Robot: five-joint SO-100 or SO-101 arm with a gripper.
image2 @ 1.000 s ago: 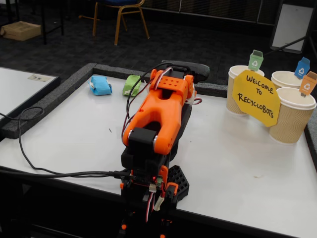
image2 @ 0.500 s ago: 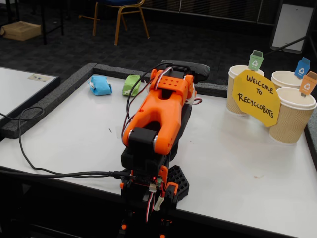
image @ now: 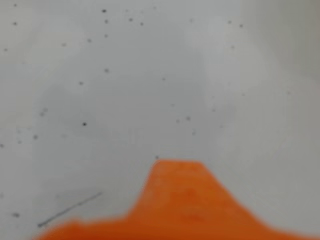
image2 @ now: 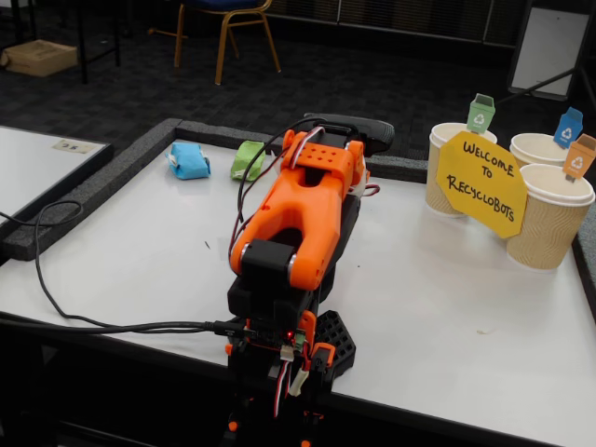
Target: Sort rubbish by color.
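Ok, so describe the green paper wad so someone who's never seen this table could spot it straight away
In the fixed view, start at the white table and follow the orange arm to the far edge, by the dark border. Two crumpled wads lie there side by side, left of the arm's far end. The green wad is the right-hand one, nearer the arm; its neighbour is the light blue wad.

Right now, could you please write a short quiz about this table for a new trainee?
1. True or false: the blue wad lies left of the green wad in the fixed view.
2. How many paper cups stand behind the yellow sign?
3. Is an orange wad visible on the table?

Key: 1 true; 2 three; 3 no, only the orange arm shows.
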